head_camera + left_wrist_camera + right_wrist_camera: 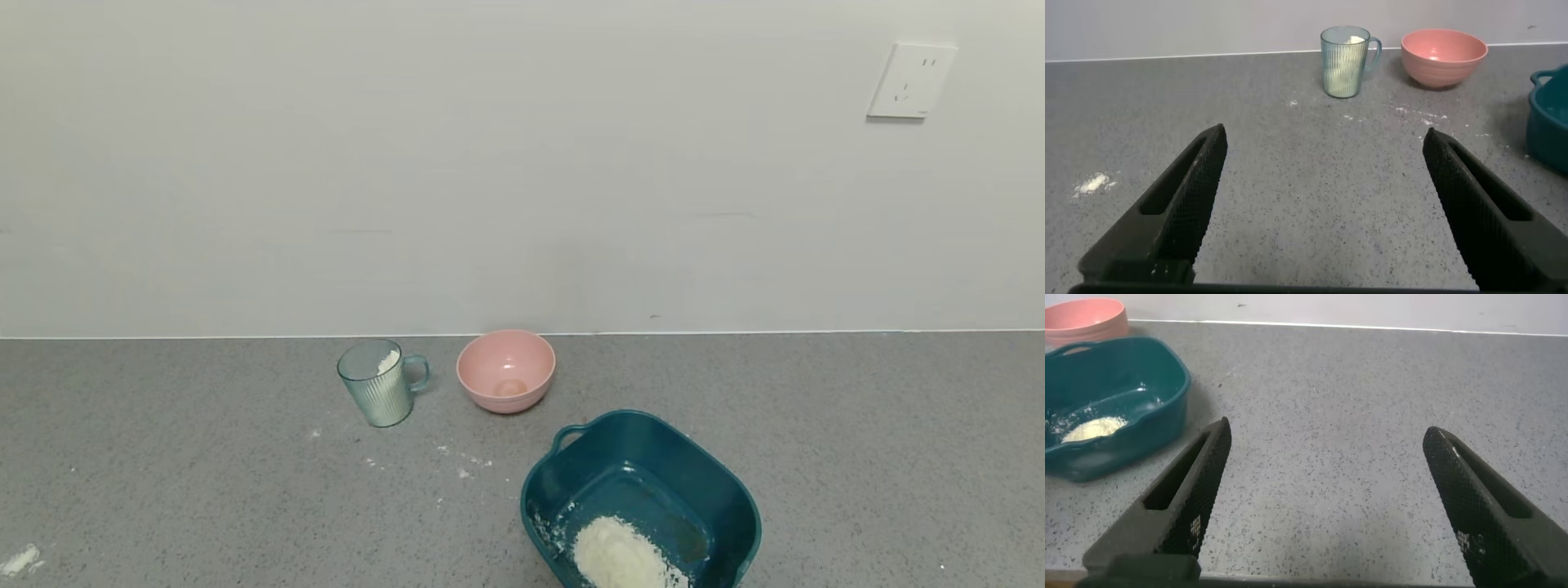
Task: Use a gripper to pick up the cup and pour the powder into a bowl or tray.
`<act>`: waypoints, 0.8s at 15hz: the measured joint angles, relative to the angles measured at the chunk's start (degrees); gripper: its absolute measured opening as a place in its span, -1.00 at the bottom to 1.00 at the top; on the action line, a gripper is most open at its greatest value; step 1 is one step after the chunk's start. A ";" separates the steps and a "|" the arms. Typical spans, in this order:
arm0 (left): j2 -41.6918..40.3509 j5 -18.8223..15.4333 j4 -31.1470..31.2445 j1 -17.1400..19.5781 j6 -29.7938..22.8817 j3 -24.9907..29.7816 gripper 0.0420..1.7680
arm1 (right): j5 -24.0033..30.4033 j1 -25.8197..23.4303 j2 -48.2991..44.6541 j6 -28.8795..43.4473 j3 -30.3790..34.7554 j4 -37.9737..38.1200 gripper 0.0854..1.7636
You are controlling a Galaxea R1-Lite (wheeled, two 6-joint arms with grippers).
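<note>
Hovering low over counter, left claw (1319,212) spread facing cup (1344,61); right claw (1323,506) spread.

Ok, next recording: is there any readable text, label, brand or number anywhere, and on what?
None readable.
White wall socket plate: slot openings only; a tiny mark at its lower edge is too small to read.
Ribbed pale blue-green cup, pink round bowl, dark teal plastic tub: no print shows.

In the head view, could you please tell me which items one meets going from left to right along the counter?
Spilled powder patch → cup → pink bowl → teal tub holding a heap of powder.
</note>
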 joint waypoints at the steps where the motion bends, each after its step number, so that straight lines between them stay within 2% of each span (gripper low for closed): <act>1: -0.02 -0.11 -0.16 0.00 0.15 0.74 0.94 | 0.00 0.00 0.00 0.00 -0.02 0.02 0.94; 4: -0.02 -1.63 -0.20 0.00 -0.13 2.50 0.94 | -0.02 0.00 0.00 0.00 -0.07 0.02 0.94; 8: -0.02 -1.80 -3.62 0.00 -0.38 4.21 0.94 | -0.02 0.00 0.00 0.00 -0.07 0.02 0.94; 12: -0.02 -1.80 -3.71 0.00 -0.24 4.46 0.94 | -0.02 0.00 0.00 0.00 -0.07 0.02 0.94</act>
